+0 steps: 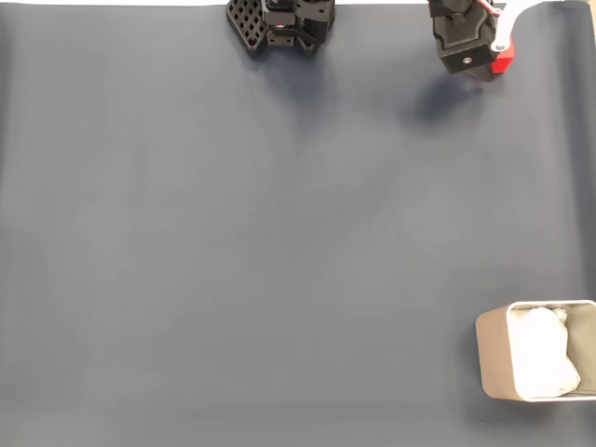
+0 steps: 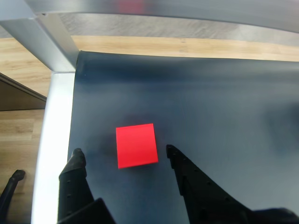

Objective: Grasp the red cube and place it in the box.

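Fingers [image 2: 124, 154] spread wide, we straddle the red cube [image 2: 136, 145] between them for gripping; box [image 1: 494, 372] lies well apart.

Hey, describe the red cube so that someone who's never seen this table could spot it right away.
Start at the dark mat covering the table and go to its top right corner in the fixed view, where the black gripper hangs with its jaws open. The red cube sits on the mat between the fingertips. It is the one bright red thing, far from the beige box at lower right.

Red cube [image 2: 136, 145] flat on dark mat, box [image 1: 538, 362] well apart, white object inside
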Action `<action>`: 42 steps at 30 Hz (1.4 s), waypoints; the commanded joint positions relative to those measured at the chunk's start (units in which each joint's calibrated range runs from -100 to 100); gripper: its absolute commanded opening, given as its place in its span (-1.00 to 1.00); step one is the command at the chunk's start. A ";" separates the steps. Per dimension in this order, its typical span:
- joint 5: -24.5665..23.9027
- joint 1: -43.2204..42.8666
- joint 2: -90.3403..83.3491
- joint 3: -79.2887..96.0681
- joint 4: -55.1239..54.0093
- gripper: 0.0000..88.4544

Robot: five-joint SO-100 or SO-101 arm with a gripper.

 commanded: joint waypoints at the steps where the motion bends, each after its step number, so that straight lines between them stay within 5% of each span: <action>1: -0.88 -0.64 0.53 -3.38 -1.01 -0.09; 13: -1.61 -1.43 4.09 -6.85 -1.75 -0.13; 29: -0.59 -2.92 6.08 -9.04 1.53 -0.45; 42: -1.22 -3.91 3.57 -6.39 2.35 -0.47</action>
